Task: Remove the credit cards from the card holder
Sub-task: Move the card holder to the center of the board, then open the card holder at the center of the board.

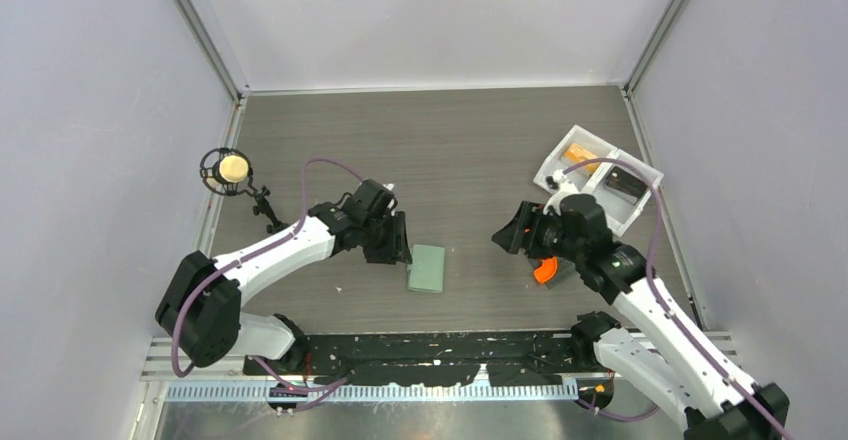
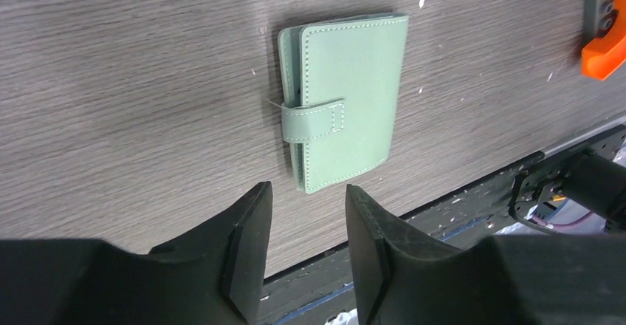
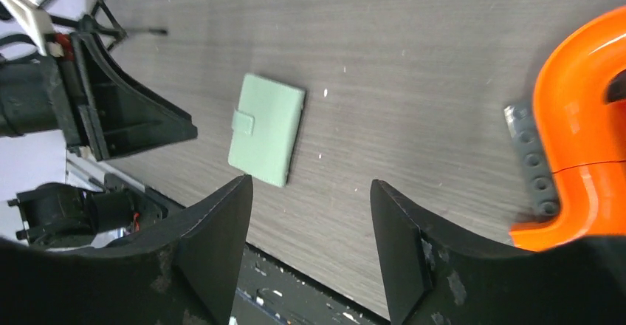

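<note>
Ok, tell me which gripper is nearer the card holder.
The left gripper: its jaws hang beside the closed green card holder, while the right gripper sits farther off, by the orange piece.

One camera sits high up and far back, looking down at the whole table (image 1: 470, 140). The two wrist cameras look down from close by, one from each side. All three see the card holder (image 1: 427, 268).

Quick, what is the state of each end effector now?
Left end effector: open, empty; the card holder lies closed on the table ahead of it.
Right end effector: open, holding nothing.
</note>
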You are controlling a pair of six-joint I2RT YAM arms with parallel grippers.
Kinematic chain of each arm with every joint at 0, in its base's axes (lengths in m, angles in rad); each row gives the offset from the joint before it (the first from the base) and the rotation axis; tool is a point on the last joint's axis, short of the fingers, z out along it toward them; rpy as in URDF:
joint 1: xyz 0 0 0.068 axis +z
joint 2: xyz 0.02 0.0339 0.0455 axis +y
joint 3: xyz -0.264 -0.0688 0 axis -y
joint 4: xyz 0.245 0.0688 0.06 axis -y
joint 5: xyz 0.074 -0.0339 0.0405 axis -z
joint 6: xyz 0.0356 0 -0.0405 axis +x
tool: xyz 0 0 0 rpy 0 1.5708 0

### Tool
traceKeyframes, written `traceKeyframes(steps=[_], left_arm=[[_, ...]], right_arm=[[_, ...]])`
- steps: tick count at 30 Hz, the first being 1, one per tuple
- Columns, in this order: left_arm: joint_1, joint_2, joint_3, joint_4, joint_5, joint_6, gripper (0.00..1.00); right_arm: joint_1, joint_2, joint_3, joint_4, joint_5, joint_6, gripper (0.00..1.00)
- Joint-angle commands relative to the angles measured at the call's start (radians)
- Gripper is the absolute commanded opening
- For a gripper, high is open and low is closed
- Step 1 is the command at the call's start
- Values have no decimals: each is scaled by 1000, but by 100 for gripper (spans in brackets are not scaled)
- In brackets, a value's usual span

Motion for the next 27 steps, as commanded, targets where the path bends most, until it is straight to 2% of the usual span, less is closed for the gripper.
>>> traceKeyframes(steps=[1, 6, 11, 15, 27], left_arm=[[18, 32, -29, 102, 88, 31, 40], [22, 77, -63, 156, 116, 45, 34], [25, 115, -104, 212, 144, 39, 25], [25, 136, -135, 257, 162, 41, 19], [25, 194, -176, 319, 172, 14, 15]], right_arm=[[73, 75, -73, 215, -22, 118, 66], [199, 205, -164, 410, 21, 179, 66], [248, 375, -209, 606, 53, 213, 68], [272, 496, -216, 697, 38, 223, 70], [340, 717, -203, 875, 19, 270, 71]])
